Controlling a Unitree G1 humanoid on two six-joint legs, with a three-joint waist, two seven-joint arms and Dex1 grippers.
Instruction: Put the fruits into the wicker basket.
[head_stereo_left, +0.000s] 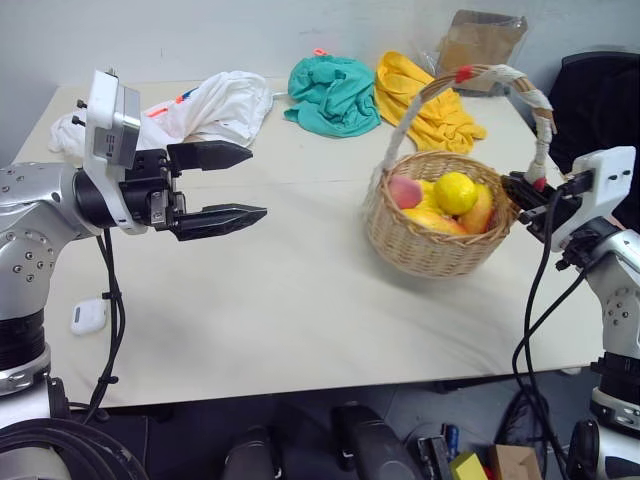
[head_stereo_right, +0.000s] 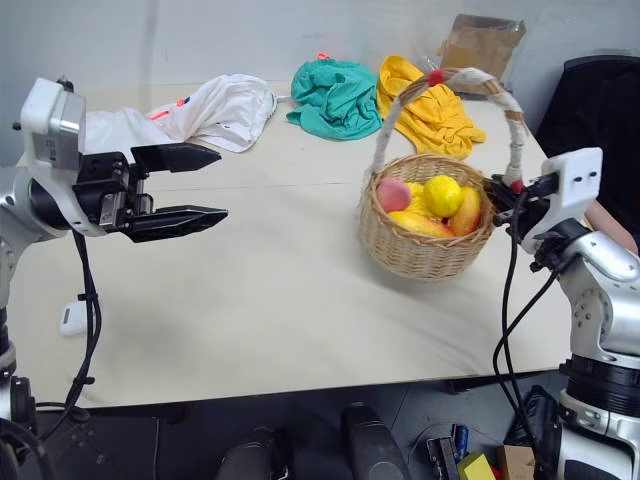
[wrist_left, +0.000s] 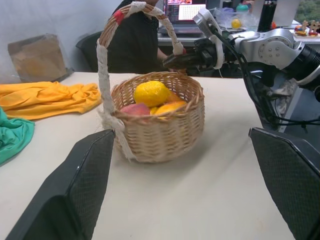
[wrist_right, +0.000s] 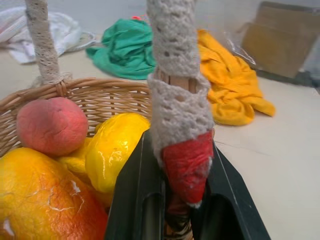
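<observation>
Your right gripper is clamped on the wicker basket at its handle's red-tied base, at the rim's three o'clock, presumably to steady or shift it. The fruits already sit inside. Your left gripper hangs wide apart and empty, off at nine o'clock.

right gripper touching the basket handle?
Touching. Right wrist view: the right gripper is shut on the wicker basket handle's red-tied base, both fingers pressed against it.

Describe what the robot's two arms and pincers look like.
Both arms are silver-grey metal with rounded joints dotted with small screws. Each ends in a white boxy wrist block and a black housing. The left pincer has two tapered black fingers with a fine textured inner face; the right pincer is likewise black. Loose black cables hang beside each arm.
</observation>
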